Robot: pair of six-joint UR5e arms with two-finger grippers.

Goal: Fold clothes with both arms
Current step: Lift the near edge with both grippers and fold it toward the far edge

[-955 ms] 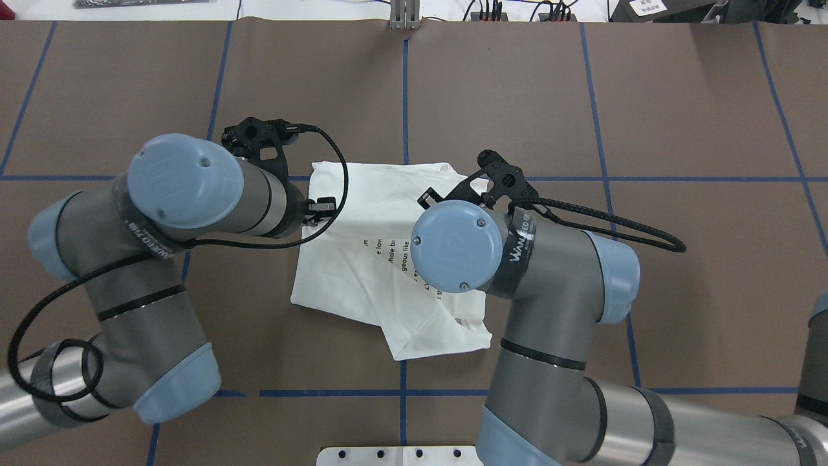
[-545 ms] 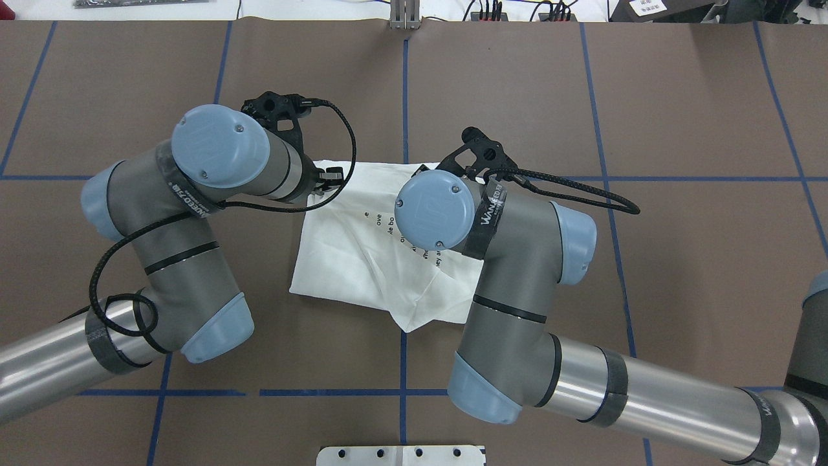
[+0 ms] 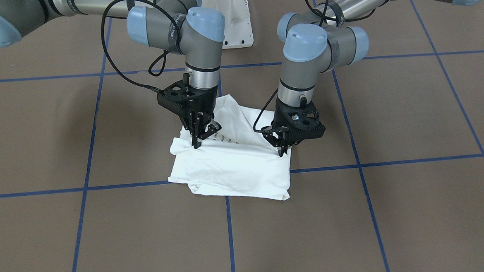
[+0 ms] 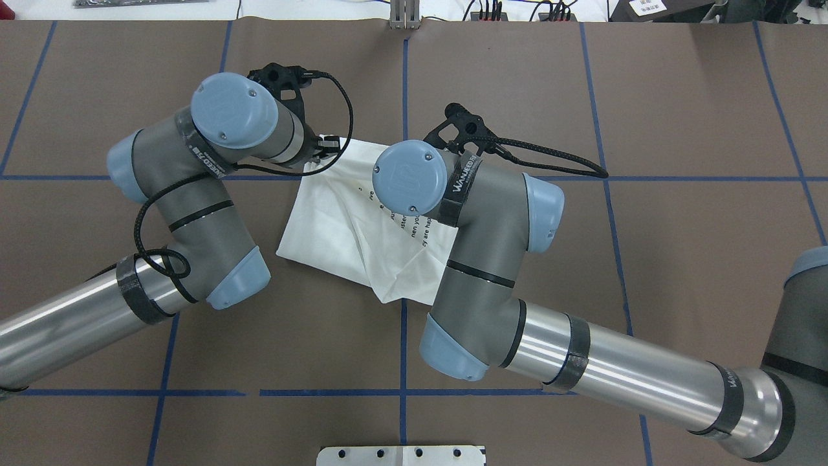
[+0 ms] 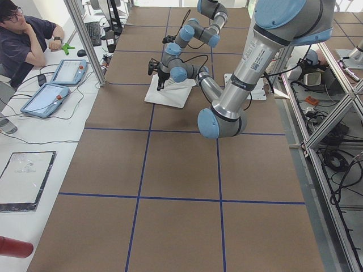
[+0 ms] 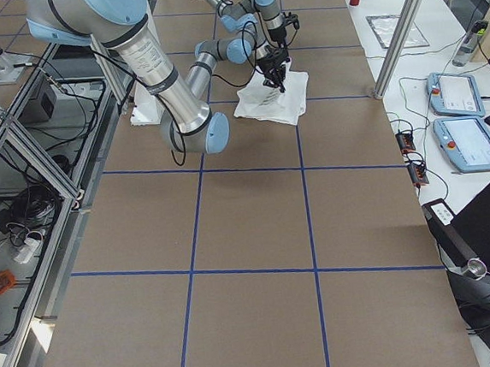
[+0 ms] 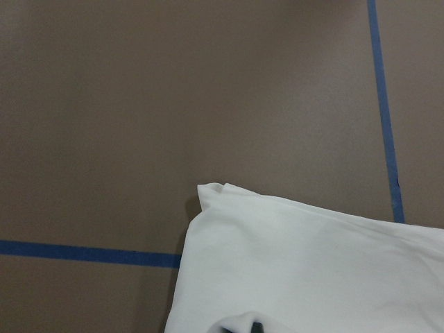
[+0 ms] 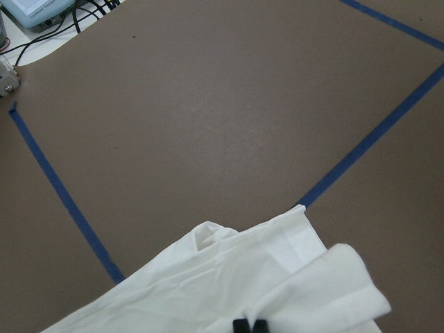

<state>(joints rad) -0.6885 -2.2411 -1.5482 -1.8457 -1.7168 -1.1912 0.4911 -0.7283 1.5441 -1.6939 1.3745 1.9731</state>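
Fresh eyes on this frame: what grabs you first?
The white T-shirt stands out first, bunched and part-folded at the middle of the brown table. The right end effector and left end effector each pinch its upper layer from above, one at either side. Its black printed text faces up.

Overhead, front, side and wrist cameras share shirt.
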